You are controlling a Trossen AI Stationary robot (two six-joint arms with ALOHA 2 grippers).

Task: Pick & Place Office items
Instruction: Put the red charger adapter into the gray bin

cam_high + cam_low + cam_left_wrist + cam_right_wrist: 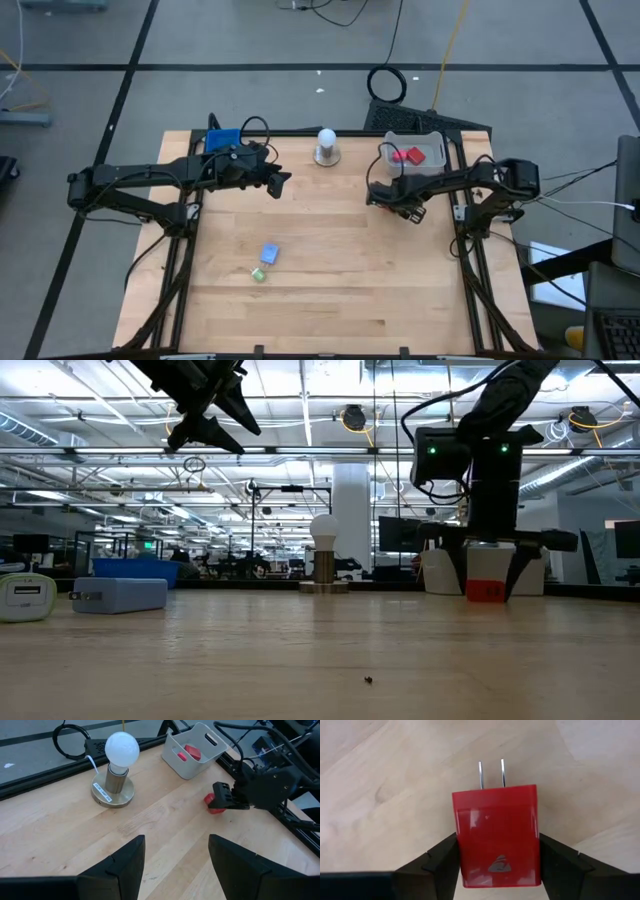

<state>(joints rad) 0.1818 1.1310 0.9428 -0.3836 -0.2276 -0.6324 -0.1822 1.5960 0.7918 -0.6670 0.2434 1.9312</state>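
At the far left of the tabletop (330,300) in the low view sit a white-and-green charger (25,598) and a light-blue charger (120,595); both show faint markings too small to read. From above they lie near the tabletop's middle, the light-blue one just beyond the green one. The left end effector (278,183) hangs raised above the tabletop's far left part, its fingers (125,862) spread apart and carrying nothing. A blue tray (222,139) behind it is mostly hidden by the arm. The white bulb (327,139) stands on a round brass base (113,792) bearing a white label whose print cannot be made out. To the right, the right end effector (408,208) is clenched on a red plug adapter (496,836), two metal prongs pointing away and an embossed logo, no legible wording, on its face. It stands just before the grey bin (432,139), which holds more red pieces (410,156).
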